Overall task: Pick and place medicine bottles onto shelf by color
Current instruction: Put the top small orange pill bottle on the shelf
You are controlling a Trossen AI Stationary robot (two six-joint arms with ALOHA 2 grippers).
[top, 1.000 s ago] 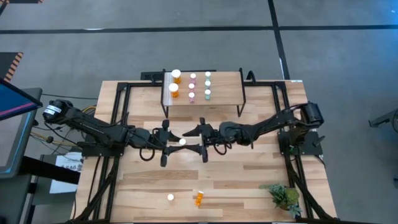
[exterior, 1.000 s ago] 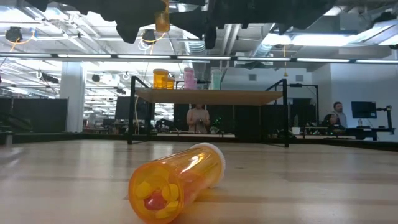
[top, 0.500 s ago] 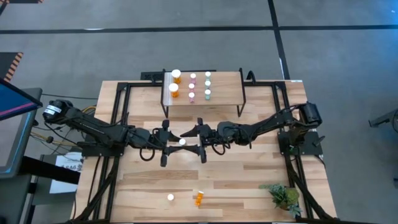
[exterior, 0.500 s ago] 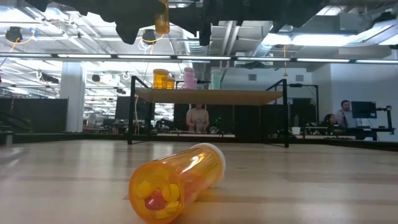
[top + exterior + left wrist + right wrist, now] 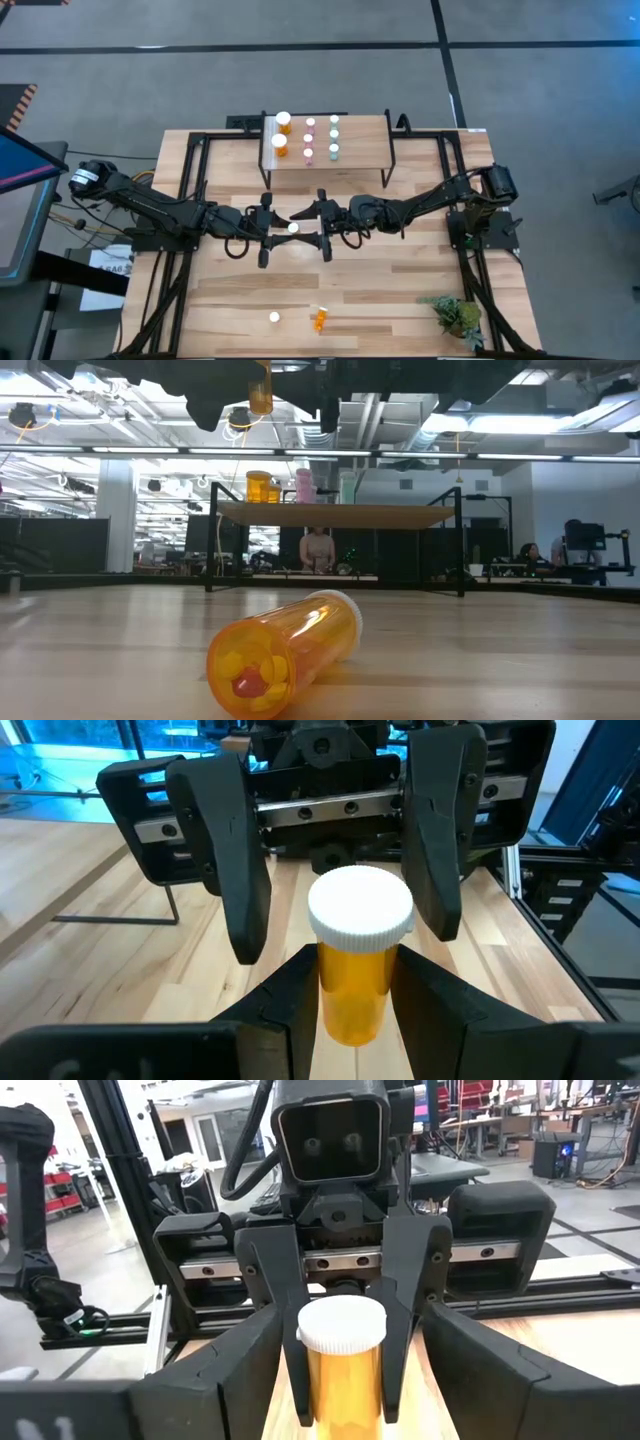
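Above mid-table, the left gripper point(image 5: 356, 1010) clamps its matte black fingers on a translucent orange cylindrical bottle with a ribbed white cap point(image 5: 358, 960). The right gripper point(image 5: 340, 1380) faces it, jaws spread either side of the bottle, not visibly pressing. Behind stands the light-wood shelf on thin black legs point(image 5: 360, 150).

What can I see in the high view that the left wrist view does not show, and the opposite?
Only the high view shows the bottles standing on the shelf, the fallen orange bottle, a white cap beside it, and the plant.

Only the left wrist view shows the left gripper shut on the held orange bottle below its cap, with the right gripper open, its fingers standing apart on either side of the cap.

Both show the two grippers meeting above the table around one white-capped bottle.
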